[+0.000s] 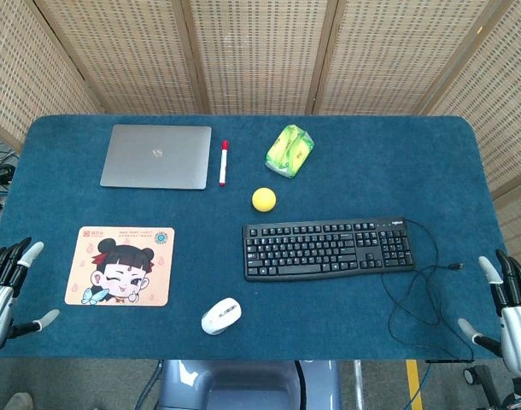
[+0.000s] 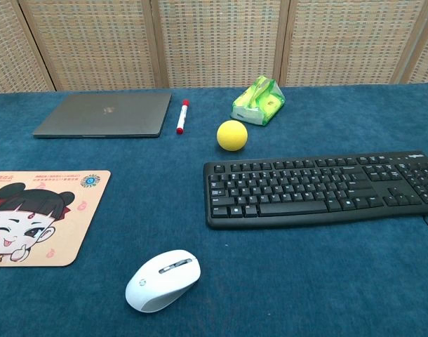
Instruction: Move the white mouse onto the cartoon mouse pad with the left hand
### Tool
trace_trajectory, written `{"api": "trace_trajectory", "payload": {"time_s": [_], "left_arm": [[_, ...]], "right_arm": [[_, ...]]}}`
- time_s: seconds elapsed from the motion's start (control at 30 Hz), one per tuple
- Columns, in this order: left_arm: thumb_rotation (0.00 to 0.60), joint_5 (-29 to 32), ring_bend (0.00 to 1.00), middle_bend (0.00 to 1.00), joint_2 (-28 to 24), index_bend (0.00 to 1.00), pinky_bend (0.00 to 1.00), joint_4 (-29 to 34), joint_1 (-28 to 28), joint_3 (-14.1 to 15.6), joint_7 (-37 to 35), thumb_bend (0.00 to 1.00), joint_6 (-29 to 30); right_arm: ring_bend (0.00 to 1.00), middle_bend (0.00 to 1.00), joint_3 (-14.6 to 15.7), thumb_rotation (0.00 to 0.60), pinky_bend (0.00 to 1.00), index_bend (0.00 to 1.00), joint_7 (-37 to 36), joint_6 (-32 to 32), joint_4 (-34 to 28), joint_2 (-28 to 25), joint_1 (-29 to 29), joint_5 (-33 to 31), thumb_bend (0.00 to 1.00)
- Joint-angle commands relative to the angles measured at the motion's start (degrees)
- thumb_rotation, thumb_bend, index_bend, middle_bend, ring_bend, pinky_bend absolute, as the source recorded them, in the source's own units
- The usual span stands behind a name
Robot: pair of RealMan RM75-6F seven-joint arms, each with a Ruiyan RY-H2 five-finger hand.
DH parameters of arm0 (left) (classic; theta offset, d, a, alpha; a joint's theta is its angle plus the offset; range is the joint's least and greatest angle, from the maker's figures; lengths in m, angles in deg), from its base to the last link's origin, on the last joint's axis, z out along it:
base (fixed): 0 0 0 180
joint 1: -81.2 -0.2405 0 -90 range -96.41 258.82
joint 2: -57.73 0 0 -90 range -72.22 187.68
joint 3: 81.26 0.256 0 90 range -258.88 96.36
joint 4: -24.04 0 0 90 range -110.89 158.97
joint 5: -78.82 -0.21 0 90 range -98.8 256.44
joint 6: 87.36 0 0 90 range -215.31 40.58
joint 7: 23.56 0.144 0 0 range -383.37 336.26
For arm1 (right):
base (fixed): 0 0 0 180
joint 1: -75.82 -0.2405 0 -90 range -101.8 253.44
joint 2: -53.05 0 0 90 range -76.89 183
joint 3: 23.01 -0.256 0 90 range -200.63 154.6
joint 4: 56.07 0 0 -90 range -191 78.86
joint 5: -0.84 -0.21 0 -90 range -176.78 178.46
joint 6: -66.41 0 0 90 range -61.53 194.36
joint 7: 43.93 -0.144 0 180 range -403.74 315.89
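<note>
1. The white mouse [image 1: 220, 315] lies low in the head view, just left of centre, on the blue table [image 1: 346, 290], with nothing holding it. In the chest view it sits at the bottom, its narrow end tilted toward the upper right.
2. The cartoon mouse pad [image 1: 120, 266] lies to the mouse's left, near but not touching, with a strip of bare cloth between them. The pad lies flat and carries nothing.
3. The left hand [image 1: 6, 286] rests at the lower left edge of the head view, beyond the pad's left side, fingers spread and holding nothing. It is well apart from the mouse, so I judge the reach has not begun.
4. To do this step well, the hand should pass above the pad rather than drag across it, come down over the mouse's rounded back, and close along its two long sides. The shell looks smooth, so a shallow pinch could slip.
5. The keyboard [image 1: 329, 248] sits just up and right of the mouse; the approach should stay clear of its lower left corner.
6. The right hand [image 1: 510, 303] sits at the lower right edge, fingers apart and empty, beside the keyboard cable [image 1: 418, 295].
</note>
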Motion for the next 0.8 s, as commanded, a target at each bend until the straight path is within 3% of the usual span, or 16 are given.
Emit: {"api": "trace_trajectory", "payload": {"time_s": [0.03,0.3,0.43,0.57,0.67,0.8], "left_arm": [[0.6,0.03,0.0,0.0,0.04,0.0,0.0,0.0,0.0,-0.01,0.09,0.11,-0.01],[0.6,-0.77,0.0,0.0,0.98,0.0,0.0,-1.18,0.67,-0.21,0.22,0.1,-0.44],[0.6,-3.81,0.0,0.0,3.6,0.0,0.0,-5.21,3.3,-1.31,-0.13,0.04,-1.53],[0.6,-9.63,0.0,0.0,7.85,0.0,0.0,-13.1,8.96,-2.33,-2.0,0.0,-4.89],[0.6,-19.27,0.0,0.0,13.65,0.0,0.0,-25.05,15.96,-2.51,-11.62,0.0,-4.15],[0.6,-24.98,0.0,0.0,21.76,0.0,0.0,-40.4,21.99,-2.03,-16.77,0.0,-3.06]], "right_arm": [[0.0,0.0,-0.25,0.6,0.0,0.04,0.44,-0.2,0.22,0.23,0.05,-0.31,0.05],[0.0,0.0,-0.41,0.6,0.0,0.04,-0.1,0.31,0.2,0.26,-0.11,-0.97,0.05],[0.0,0.0,-0.78,0.6,0.0,0.04,-0.81,0.29,0.13,0.04,-0.18,-1.53,0.05],[0.0,0.0,-1.1,0.6,0.0,0.04,-1.56,0.63,0.19,-0.19,-0.34,-2.29,0.05],[0.0,0.0,-1.32,0.6,0.0,0.04,-1.57,1.51,0.22,-0.17,-0.76,-2.94,0.05],[0.0,0.0,-1.57,0.6,0.0,0.04,-1.0,3.37,0.05,-0.07,-1.48,-4.43,0.05]]}}
